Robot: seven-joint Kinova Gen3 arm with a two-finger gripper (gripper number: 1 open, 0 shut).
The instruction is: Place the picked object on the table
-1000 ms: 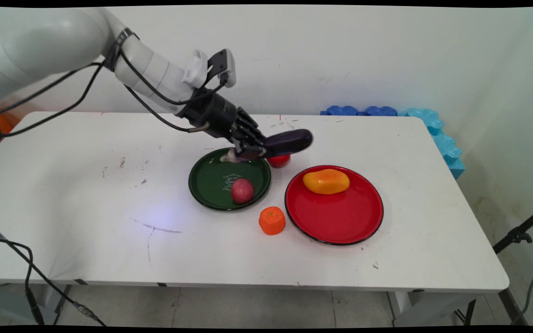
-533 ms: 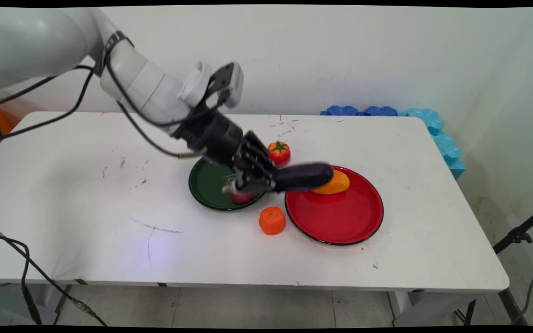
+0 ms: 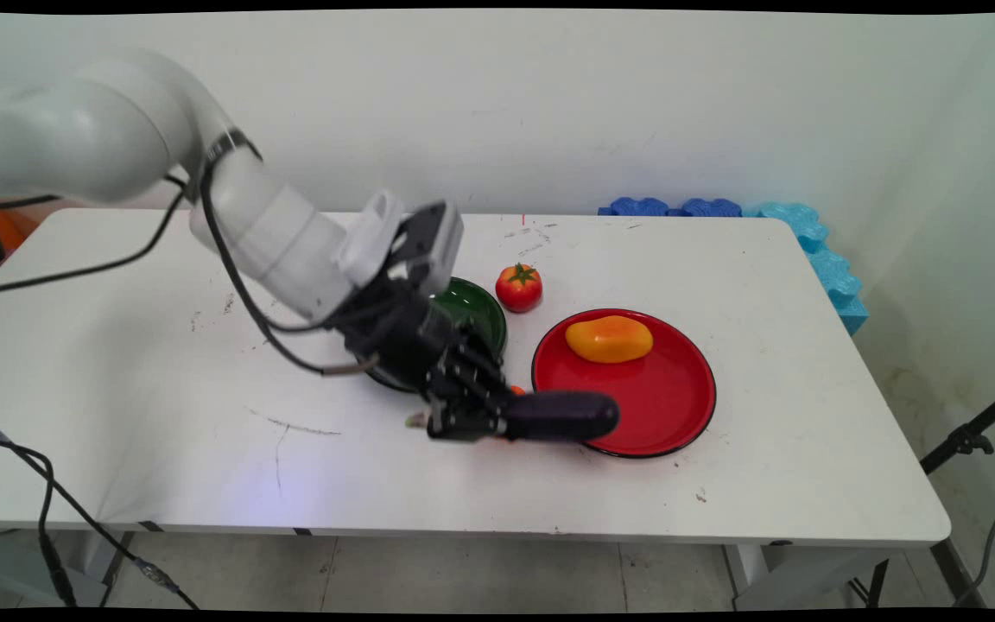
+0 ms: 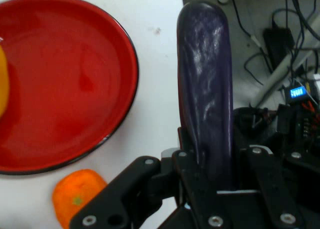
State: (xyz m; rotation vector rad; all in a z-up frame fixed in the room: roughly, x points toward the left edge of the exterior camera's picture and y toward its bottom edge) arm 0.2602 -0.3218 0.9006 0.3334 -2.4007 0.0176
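A mango (image 3: 608, 339) lies on the red plate (image 3: 662, 415); the arm hides most of the green plate (image 3: 476, 309). The gripper (image 3: 497, 419) clamps an eggplant (image 3: 562, 415) at the red plate's near-left rim. The hand view reveals an orange (image 4: 75, 196) beneath; the main view alone shows a tomato (image 3: 519, 287).

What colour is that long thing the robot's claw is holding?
Dark purple and glossy: the eggplant in the gripper. It shows best in the hand view.

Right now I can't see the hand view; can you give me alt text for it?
The hand is shut on a dark purple eggplant that points up the picture. To its left, a red plate lies on the white table, with a small orange beside the plate's rim.
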